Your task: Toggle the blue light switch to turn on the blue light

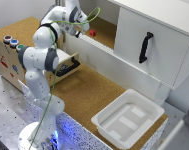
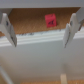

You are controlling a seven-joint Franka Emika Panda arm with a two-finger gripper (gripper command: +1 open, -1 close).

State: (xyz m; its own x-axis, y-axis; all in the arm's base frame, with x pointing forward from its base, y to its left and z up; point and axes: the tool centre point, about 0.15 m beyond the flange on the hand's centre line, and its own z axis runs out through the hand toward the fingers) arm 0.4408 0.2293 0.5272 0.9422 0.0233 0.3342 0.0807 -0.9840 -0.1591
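Observation:
The blue light switch (image 1: pixel 14 43) is a small round blue cap on top of the wooden box (image 1: pixel 6 62) at the exterior view's left, between a red button (image 1: pixel 7 38) and a green button (image 1: pixel 20 48). My gripper (image 1: pixel 77 31) is far from it, at the front ledge of the white cabinet's open shelf. In the wrist view the gripper (image 2: pixel 40 44) is open with nothing between its fingers (image 2: pixel 8 30), facing the cork shelf and a red block (image 2: pixel 50 20). The switch is out of the wrist view. The blue light shows as a glow at the table edge by my base in the exterior view.
A red block (image 1: pixel 92 33) sits on the cabinet shelf. The white cabinet (image 1: pixel 154 35) has a sliding door with a black handle (image 1: pixel 145 47). A drawer with a black handle (image 1: pixel 69 67) juts from the box. A white tray (image 1: pixel 129 117) lies on the cork table.

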